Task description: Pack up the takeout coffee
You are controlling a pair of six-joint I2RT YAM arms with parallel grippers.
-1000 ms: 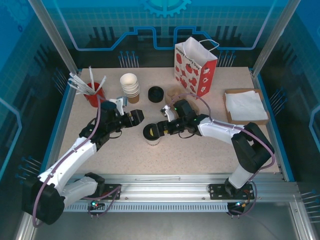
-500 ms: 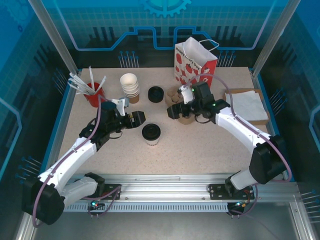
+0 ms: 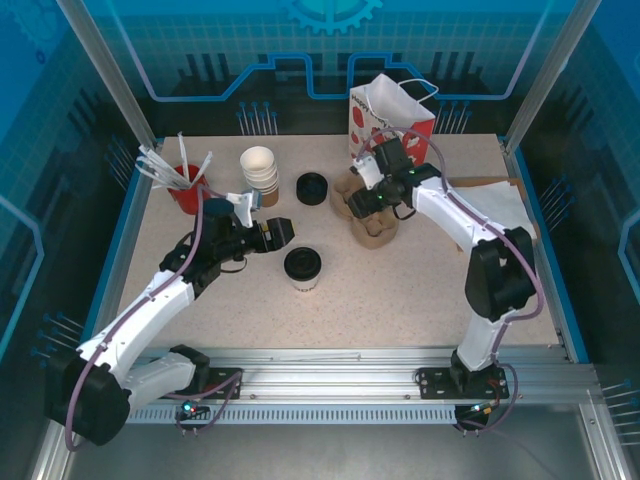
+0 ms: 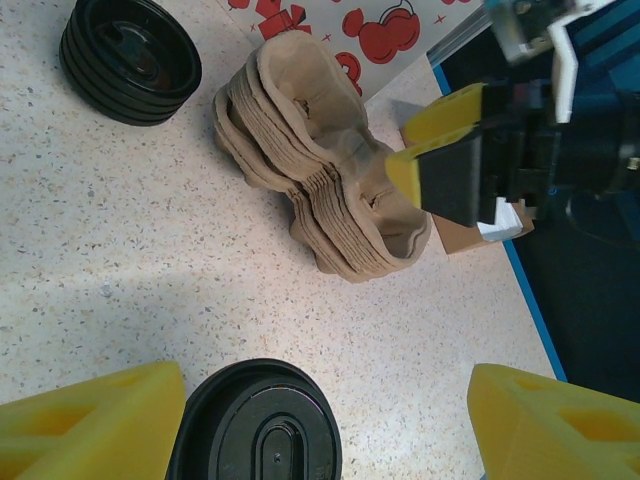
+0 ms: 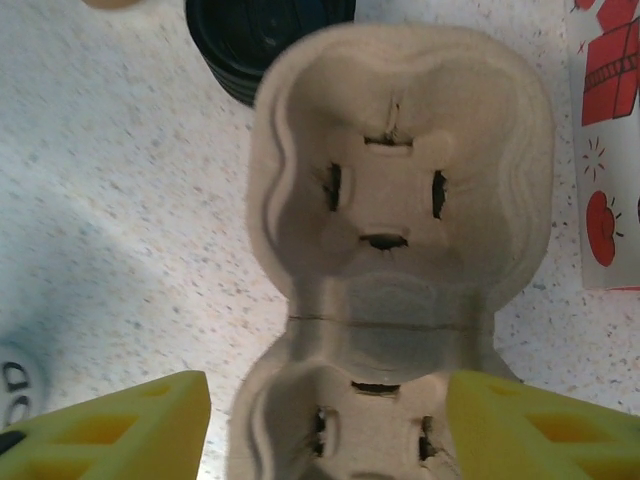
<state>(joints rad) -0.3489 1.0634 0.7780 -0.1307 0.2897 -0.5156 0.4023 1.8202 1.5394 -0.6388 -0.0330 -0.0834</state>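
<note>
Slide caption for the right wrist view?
Right gripper open astride stacked pulp cup carriers; black lids behind, strawberry-print bag at right.

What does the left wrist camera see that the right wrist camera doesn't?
Left wrist, not right wrist: the left gripper. Right wrist, not left: the cup carriers seen from straight above, pockets open. Both: the takeout coffee, those carriers, the stack of black lids, the strawberry-print bag, the right gripper.

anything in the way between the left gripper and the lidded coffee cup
Nothing visible: the left gripper hangs open right beside the takeout coffee, bare table between them. The cup carrier stack sits farther back, off that line.
</note>
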